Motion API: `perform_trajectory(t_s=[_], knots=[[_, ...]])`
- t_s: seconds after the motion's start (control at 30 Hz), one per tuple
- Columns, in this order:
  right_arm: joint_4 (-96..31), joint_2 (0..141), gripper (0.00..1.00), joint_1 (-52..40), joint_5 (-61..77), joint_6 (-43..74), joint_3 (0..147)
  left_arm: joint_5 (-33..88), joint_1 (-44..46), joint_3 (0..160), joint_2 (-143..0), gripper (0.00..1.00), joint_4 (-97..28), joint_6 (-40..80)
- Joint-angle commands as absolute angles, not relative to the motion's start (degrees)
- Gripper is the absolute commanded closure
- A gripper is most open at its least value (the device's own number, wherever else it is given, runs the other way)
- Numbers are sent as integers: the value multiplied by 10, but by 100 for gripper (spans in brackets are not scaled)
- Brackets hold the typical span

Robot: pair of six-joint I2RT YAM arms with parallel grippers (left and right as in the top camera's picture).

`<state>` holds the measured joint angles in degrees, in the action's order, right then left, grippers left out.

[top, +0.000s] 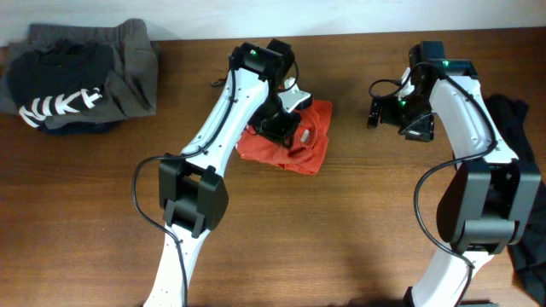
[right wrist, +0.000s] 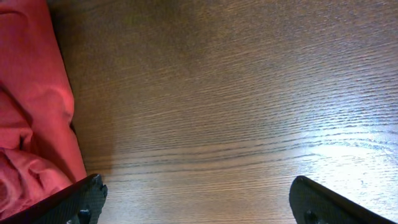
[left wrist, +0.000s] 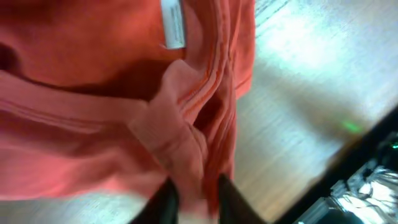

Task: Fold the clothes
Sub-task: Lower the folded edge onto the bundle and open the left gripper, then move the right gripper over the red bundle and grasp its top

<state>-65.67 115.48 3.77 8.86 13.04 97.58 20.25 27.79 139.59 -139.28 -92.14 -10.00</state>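
Observation:
The red-orange shirt (top: 290,145) lies bunched in a small heap at the middle of the wooden table. My left gripper (top: 280,126) is down on its top and is opening around a fold of the fabric. In the left wrist view the fingers (left wrist: 194,198) are parting around a ridge of the shirt (left wrist: 93,93) near its collar seam, with the white neck label (left wrist: 173,25) above. My right gripper (top: 375,111) hangs to the right of the heap, open and empty. In the right wrist view its fingers (right wrist: 198,200) spread wide over bare wood, with the shirt's edge (right wrist: 31,106) at the left.
A folded dark grey and black garment with white lettering (top: 77,81) lies at the back left corner. Another dark garment (top: 525,205) hangs over the right table edge beside the right arm's base. Bare wood (top: 341,239) spans the front of the table.

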Motion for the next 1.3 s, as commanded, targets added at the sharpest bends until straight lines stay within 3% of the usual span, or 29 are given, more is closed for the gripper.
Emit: perform_trajectory(t_s=[0.0, 0.07, 0.17, 0.2, 0.23, 0.53, 0.8, 0.9, 1.0, 1.27], knots=[[-655, 1159, 1, 38, 91, 127, 973, 169, 270, 1411, -1386, 57, -920, -97], [-651, 1159, 1, 38, 100, 127, 973, 169, 268, 1411, -1386, 56, -920, -97], [-636, 1159, 1, 38, 128, 127, 973, 169, 263, 1411, -1386, 40, -918, -97], [-631, 1159, 1, 38, 152, 127, 973, 169, 262, 1411, -1386, 29, -917, -97], [-623, 1159, 1, 37, 202, 126, 974, 167, 257, 1412, -1386, 1, -912, -91], [-603, 1159, 1, -55, 117, 122, 1030, 165, 153, 1429, -1386, 1, -855, 68], [-499, 1163, 0, -132, 98, 122, 1054, 165, 11, 1429, -1386, 1, -868, 75], [-477, 1174, 12, -160, 91, 73, 1054, 167, -22, 1429, -1386, 1, -868, 75], [-471, 1189, 21, -201, -5, 36, 1054, 167, -35, 1429, -1386, 1, -871, 75], [-473, 1227, 22, -239, -37, -17, 1054, 167, -34, 1429, -1386, 1, -880, 75]])
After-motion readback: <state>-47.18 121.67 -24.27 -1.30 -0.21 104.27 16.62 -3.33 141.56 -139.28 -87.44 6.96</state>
